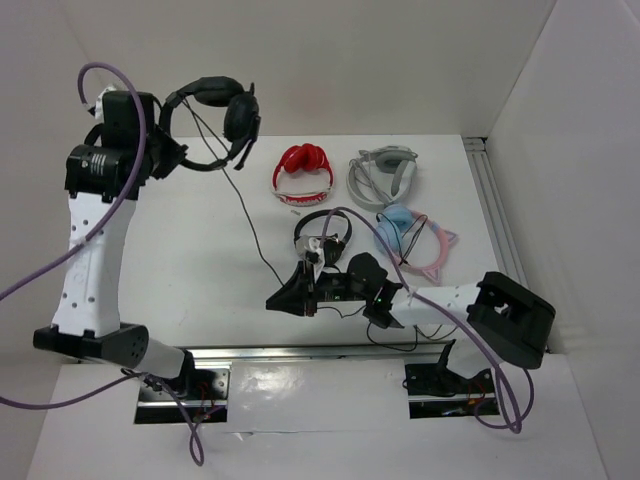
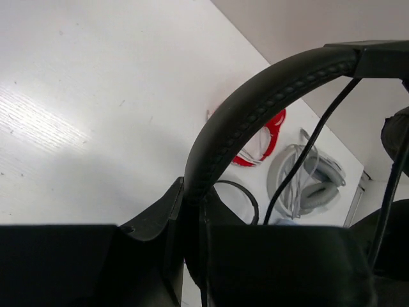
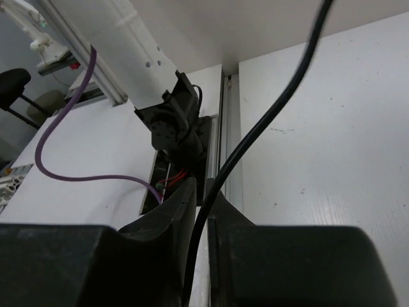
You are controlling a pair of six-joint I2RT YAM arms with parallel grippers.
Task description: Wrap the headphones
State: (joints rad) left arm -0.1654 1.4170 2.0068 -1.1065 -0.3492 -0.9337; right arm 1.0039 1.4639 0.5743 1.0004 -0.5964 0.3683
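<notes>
The left end effector (image 2: 192, 203) clamps the headband of the large black padded over-ear headphones (image 1: 214, 108), raised over the far left of the white worktop (image 1: 185, 265); the right end effector (image 3: 200, 203) pinches their thin black cable (image 3: 268, 118); over-tensioning it could break either grip.

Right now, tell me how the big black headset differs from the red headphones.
The black headset hangs aloft, its band clamped in the left gripper; the red headphones lie on the table. The black headset is bulkier than the red headphones. The black headset trails a cable; the red headphones have a pale one bundled at their band. Both have a band joining two cups.
</notes>
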